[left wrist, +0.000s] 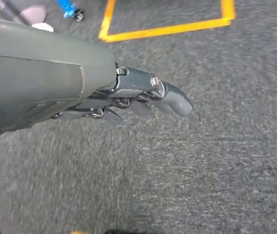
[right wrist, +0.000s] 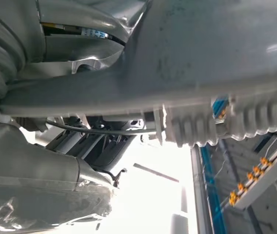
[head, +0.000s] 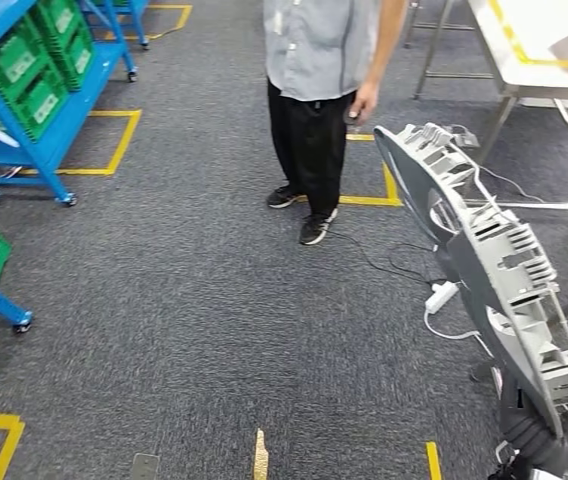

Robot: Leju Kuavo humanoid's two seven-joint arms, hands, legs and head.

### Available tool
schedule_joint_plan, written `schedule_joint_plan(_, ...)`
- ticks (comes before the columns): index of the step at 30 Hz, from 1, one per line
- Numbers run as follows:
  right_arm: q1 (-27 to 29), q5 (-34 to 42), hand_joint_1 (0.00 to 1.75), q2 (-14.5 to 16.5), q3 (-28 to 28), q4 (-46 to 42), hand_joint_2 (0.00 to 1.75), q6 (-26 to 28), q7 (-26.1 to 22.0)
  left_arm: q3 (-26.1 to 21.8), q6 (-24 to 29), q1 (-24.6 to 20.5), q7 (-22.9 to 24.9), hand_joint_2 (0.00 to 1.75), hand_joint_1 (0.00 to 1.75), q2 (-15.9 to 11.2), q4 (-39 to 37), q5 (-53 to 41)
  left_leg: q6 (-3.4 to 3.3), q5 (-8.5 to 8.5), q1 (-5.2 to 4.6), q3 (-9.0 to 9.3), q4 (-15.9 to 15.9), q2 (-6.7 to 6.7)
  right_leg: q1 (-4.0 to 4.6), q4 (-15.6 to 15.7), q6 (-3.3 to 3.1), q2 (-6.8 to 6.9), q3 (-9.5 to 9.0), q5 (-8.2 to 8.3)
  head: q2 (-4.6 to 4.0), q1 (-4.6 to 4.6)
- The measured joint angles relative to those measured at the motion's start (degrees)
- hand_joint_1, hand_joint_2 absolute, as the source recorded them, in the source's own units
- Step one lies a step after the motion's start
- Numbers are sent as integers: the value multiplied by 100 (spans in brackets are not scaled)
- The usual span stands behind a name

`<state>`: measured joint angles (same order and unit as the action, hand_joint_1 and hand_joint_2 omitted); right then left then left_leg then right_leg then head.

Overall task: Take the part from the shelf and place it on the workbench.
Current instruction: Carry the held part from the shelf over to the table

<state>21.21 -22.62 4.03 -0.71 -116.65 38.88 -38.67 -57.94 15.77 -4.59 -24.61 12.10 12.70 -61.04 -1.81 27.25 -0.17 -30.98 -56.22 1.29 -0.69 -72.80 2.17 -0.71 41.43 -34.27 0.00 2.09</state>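
the right hand (head: 541,435) grips the low end of the long grey ribbed part (head: 485,250), its fingers mostly hidden behind it. the part slants up over the carpet (head: 190,300). the left hand (left wrist: 140,95) hangs with fingers straight, holding nothing. a person (head: 319,100), cut off above the chest, stands ahead; the workbench (head: 537,60) lies beyond, partly out of frame.

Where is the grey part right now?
In the head view the grey part is on the right, held up by the right hand, over the carpet, near the person.
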Motion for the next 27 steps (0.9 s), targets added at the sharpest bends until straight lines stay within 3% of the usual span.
schedule_joint_plan(1,7,0,175,0,-4,0,175,-1,1,-1,0,3,0,175,0,1,0,0,3,4,-1,-1,-3,83,-11,-117,25,25,42,0,0,-1)
schedule_joint_plan(2,11,-1,175,-1,-8,0,175,-1,1,-2,-1,0,0,175,0,2,0,0,11,10,2,-1,-7,159,-23,-8,46,55,-31,104,0,2)
schedule_joint_plan(4,9,-1,175,0,-13,0,175,-1,1,-3,-3,-10,0,175,0,7,0,1,51,38,1,10,-30,293,-41,714,82,252,-441,428,0,2)
schedule_joint_plan(6,0,4,175,1,-16,-1,175,-1,0,-3,-8,-15,-1,175,0,10,0,1,117,85,-32,15,-83,391,-31,1320,37,443,-793,590,0,-7)
schedule_joint_plan(7,1,9,175,2,-19,-2,175,-1,0,-3,-10,-17,-1,175,0,10,0,0,145,99,-50,18,-103,435,-18,1424,-5,474,-850,589,0,-19)
schedule_joint_plan(9,16,15,175,1,-44,-2,175,-1,1,-4,-11,-29,-2,175,0,11,0,1,187,114,-53,29,-117,529,-5,1428,-102,354,-842,604,0,-43)
schedule_joint_plan(10,22,15,175,1,-57,-3,175,-1,1,-4,-12,-38,-2,175,0,12,0,1,216,155,-40,28,-144,497,-7,1430,-138,298,-833,618,0,-49)
schedule_joint_plan(12,17,15,175,2,-74,-4,175,-1,1,-5,-12,-44,-4,175,0,13,0,2,278,412,-6,-87,-464,250,-27,1440,-205,181,-823,649,0,-71)
schedule_joint_plan(14,9,16,175,2,-78,-4,175,-2,2,-5,-12,-29,-7,175,0,14,0,2,310,812,17,-402,-1199,-10,-29,1439,-244,49,-801,666,0,-91)
schedule_joint_plan(15,10,15,175,2,-80,-4,175,-2,2,-5,-12,-18,-6,175,0,13,0,2,311,940,20,-559,-1539,-53,-25,1439,-255,-29,-792,674,0,-93)
schedule_joint_plan(16,13,17,175,2,-81,-4,175,-2,2,-7,-12,-10,-5,175,0,13,0,2,301,956,19,-647,-1719,-68,-19,1438,-260,-108,-785,680,0,-95)
schedule_joint_plan(17,15,17,175,2,-82,-4,175,-2,3,-8,-12,-5,-5,175,0,11,0,3,279,853,18,-639,-1686,-83,-12,1438,-263,-191,-782,687,0,-95)
schedule_joint_plan(18,17,16,175,2,-82,-4,175,-2,3,-9,-12,-5,-5,175,0,10,0,3,243,661,16,-536,-1451,-120,-5,1438,-260,-271,-782,695,0,-95)
schedule_joint_plan(20,15,16,175,2,-83,-4,175,-2,3,-9,-12,-8,-5,175,0,0,-1,2,129,256,13,-209,-718,-375,9,1433,-242,-421,-774,716,0,-91)
schedule_joint_plan(22,10,15,175,2,-84,-4,175,-2,2,-9,-12,-11,-5,175,0,-8,-2,2,49,122,8,-11,-251,-594,-1,1426,-195,-552,-729,745,0,-96)
schedule_joint_plan(23,13,15,175,3,-84,-4,175,-2,2,-9,-12,-16,-5,175,0,-10,-2,2,35,140,4,6,-195,-602,-11,1432,-158,-614,-700,767,0,-99)
schedule_joint_plan(25,32,15,175,3,-90,-4,175,-1,2,-10,-11,-30,-6,175,0,0,-1,2,38,110,12,24,-106,-472,-27,1442,-82,-680,-635,796,0,-110)
schedule_joint_plan(27,35,16,175,3,-100,-8,175,-1,1,-11,-7,-37,-7,175,0,7,0,2,25,51,36,45,-10,-318,-6,1215,-37,-441,-490,631,0,-72)
